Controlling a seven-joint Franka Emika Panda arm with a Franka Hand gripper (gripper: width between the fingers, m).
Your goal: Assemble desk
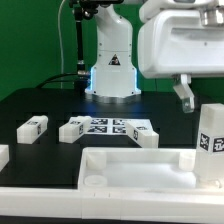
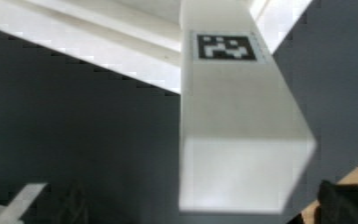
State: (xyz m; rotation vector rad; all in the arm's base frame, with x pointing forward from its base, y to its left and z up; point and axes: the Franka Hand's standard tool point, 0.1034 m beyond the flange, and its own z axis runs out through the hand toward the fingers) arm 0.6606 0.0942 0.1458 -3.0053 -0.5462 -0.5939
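The white desk tabletop (image 1: pixel 130 168) lies at the front of the black table, rim up. One white square leg (image 1: pixel 210 142) with a marker tag stands upright at the tabletop's corner on the exterior view's right. My gripper (image 1: pixel 192 95) hangs just above and slightly left of the leg's top, apart from it. In the wrist view the leg (image 2: pixel 247 120) runs down the middle, its end face toward the camera, with the tabletop (image 2: pixel 105 45) behind it. My gripper (image 2: pixel 190 198) is open; its dark fingertips (image 2: pixel 345 195) stand either side of the leg's end without touching it.
The marker board (image 1: pixel 110 127) lies mid-table. Loose legs lie around it: one (image 1: pixel 33 126) on the left, one (image 1: pixel 72 130) at its left edge, one (image 1: pixel 148 138) at its right edge. Another white part (image 1: pixel 3 155) sits at the far left. The robot base (image 1: pixel 112 65) stands behind.
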